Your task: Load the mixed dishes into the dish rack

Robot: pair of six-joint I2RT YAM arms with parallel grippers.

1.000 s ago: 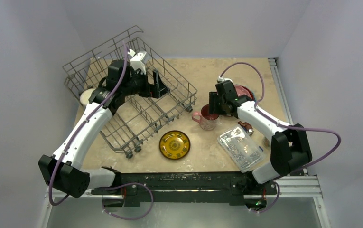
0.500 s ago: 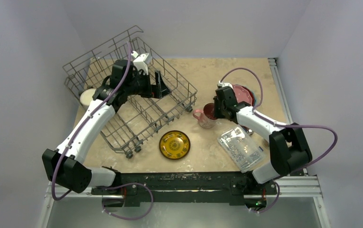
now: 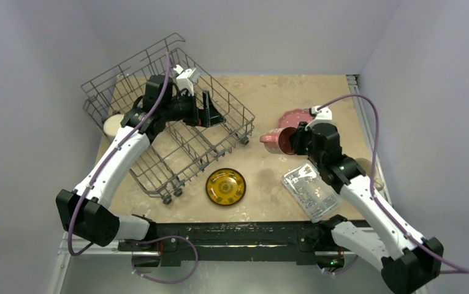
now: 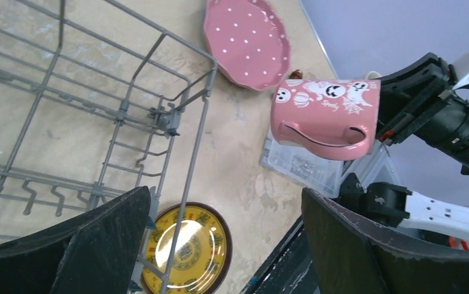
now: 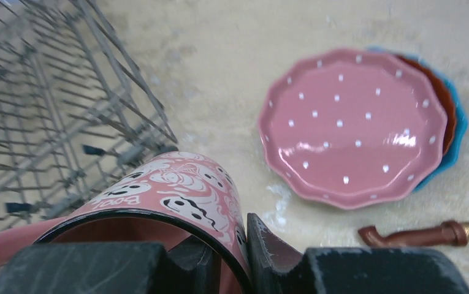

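Right gripper point(image 5: 238, 257) pinches the pink mug point(image 4: 327, 116) by its rim, aloft right of the dish rack point(image 4: 169, 116), whose wire wall stands between. Left gripper point(image 4: 225, 236) gapes wide above the rack. Yellow plate point(image 3: 225, 186) lies nearer.

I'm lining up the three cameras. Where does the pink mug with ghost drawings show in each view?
Top external: pink mug with ghost drawings, right of centre, just left of the pink plate with white dots.
Left wrist: right of centre, lying sideways, handle downward, below-right of the plate.
Right wrist: bottom left, rim toward the camera; plate upper right.
Shared landmark: the dotted plate.
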